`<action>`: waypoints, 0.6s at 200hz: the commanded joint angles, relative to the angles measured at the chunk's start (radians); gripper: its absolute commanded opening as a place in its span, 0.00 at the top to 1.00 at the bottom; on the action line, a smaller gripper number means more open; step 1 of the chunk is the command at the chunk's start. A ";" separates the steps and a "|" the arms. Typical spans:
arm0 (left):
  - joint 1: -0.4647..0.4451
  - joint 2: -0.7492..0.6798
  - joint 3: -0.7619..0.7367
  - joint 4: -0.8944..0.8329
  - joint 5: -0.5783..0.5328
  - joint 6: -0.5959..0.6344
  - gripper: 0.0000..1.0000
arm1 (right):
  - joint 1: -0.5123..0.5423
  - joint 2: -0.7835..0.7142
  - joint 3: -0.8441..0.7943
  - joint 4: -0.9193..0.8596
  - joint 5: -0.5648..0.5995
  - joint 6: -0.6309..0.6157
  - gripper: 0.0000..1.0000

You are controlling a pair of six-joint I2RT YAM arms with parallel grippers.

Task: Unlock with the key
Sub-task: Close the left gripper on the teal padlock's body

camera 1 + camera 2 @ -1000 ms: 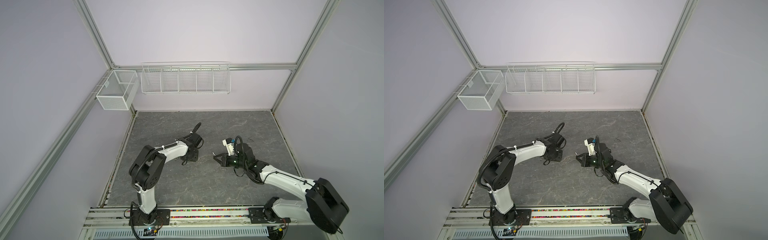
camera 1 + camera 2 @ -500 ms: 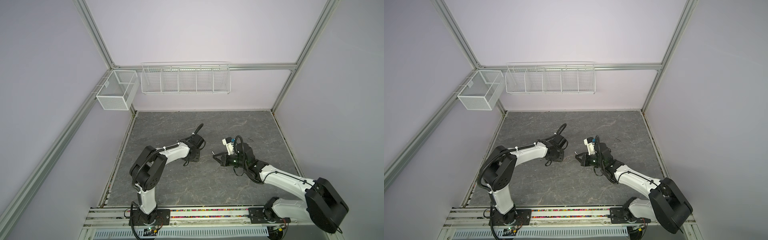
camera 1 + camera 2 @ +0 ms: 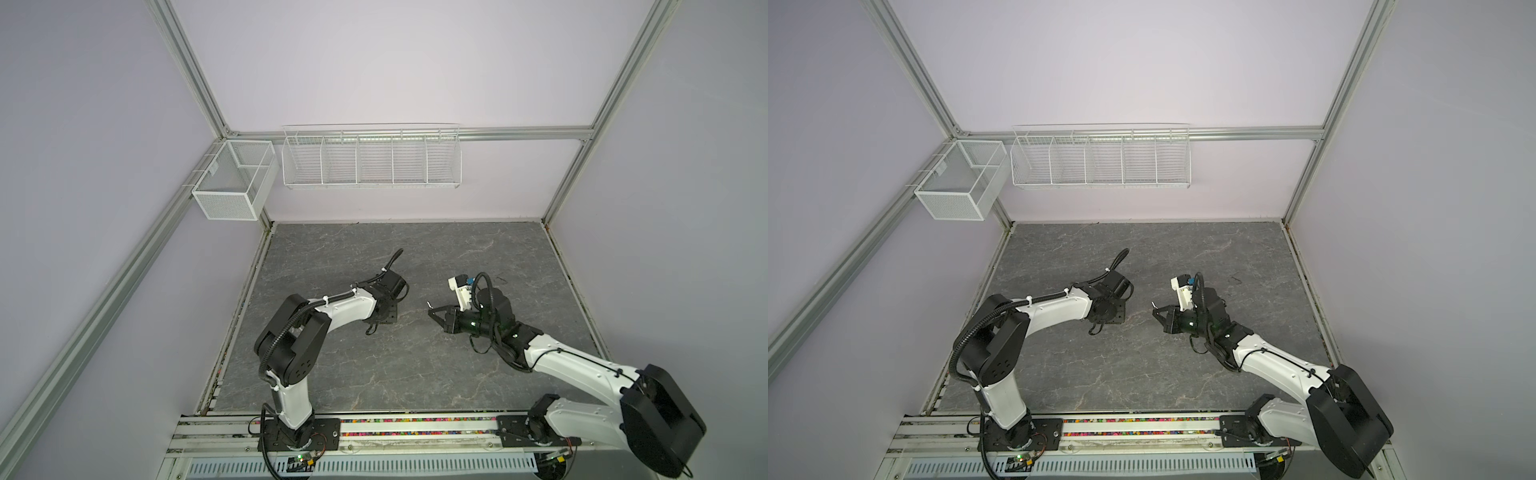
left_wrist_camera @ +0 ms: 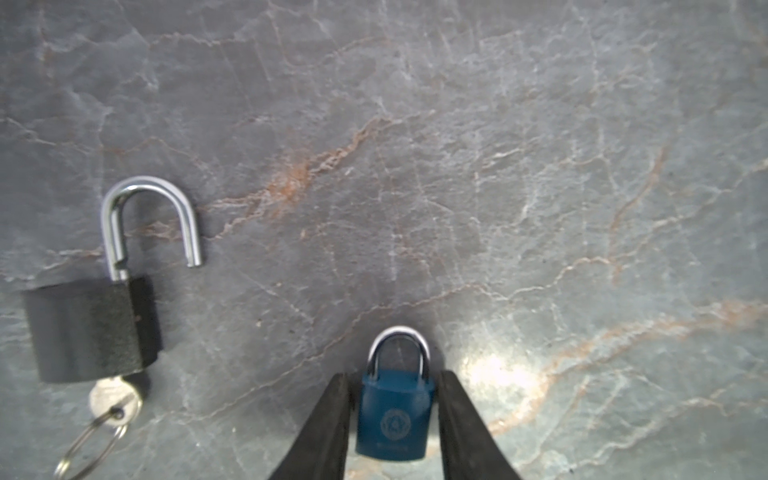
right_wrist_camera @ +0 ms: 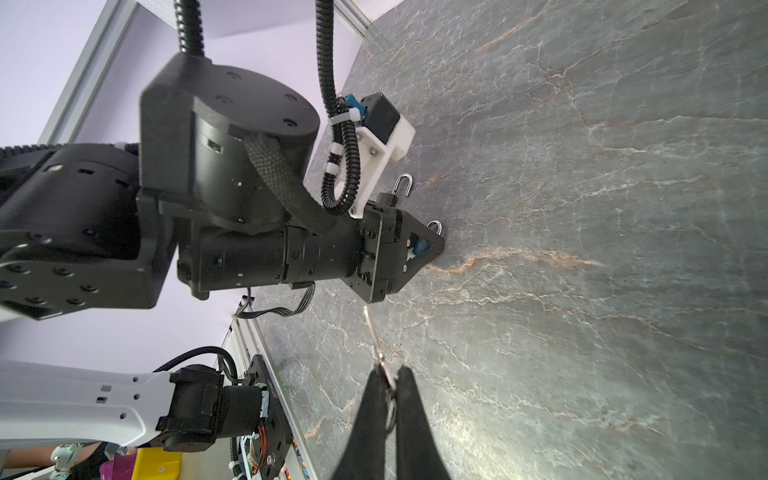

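1. While the black lock point(image 4: 89, 328) is already lying open on the table point(image 3: 374, 374), with its shackle swung out and the other key point(image 4: 114, 401) sitting in its base, the blue lock point(image 4: 392, 411) is lying flat with its shackle shut. I judge this unlocking barely begun.
2. Gripping the blue lock, inserting the key point(image 5: 374, 332) and turning it are all remaining.
3. In both top views the left arm point(image 3: 345, 311) is reaching from its base at 7 o'clock to just 9 o'clock of the table's middle, with its wrist pointing straight down.
4. The right arm point(image 3: 561, 357) is stretching low from 5 o'clock to just 3 o'clock of the middle, aiming toward 9 o'clock.
5. The left gripper point(image 4: 394, 376) is straddling the blue lock, with its fingers apart and close against the lock's sides. I cannot tell whether they are pinching it.
6. The right gripper point(image 5: 390, 370) is clamping the key, whose blade is sticking out toward the left gripper, apart from the blue lock.
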 commanded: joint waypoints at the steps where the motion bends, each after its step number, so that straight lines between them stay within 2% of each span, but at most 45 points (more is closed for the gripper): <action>1: -0.001 0.043 -0.054 -0.074 0.015 -0.052 0.64 | 0.000 -0.016 -0.015 -0.006 0.019 -0.004 0.94; 77: -0.009 0.051 -0.047 -0.101 -0.002 -0.049 0.70 | -0.001 -0.005 -0.007 -0.023 0.034 -0.005 0.94; 120: -0.009 0.029 -0.041 -0.100 0.003 -0.043 0.81 | -0.001 -0.002 -0.006 -0.024 0.038 0.000 0.94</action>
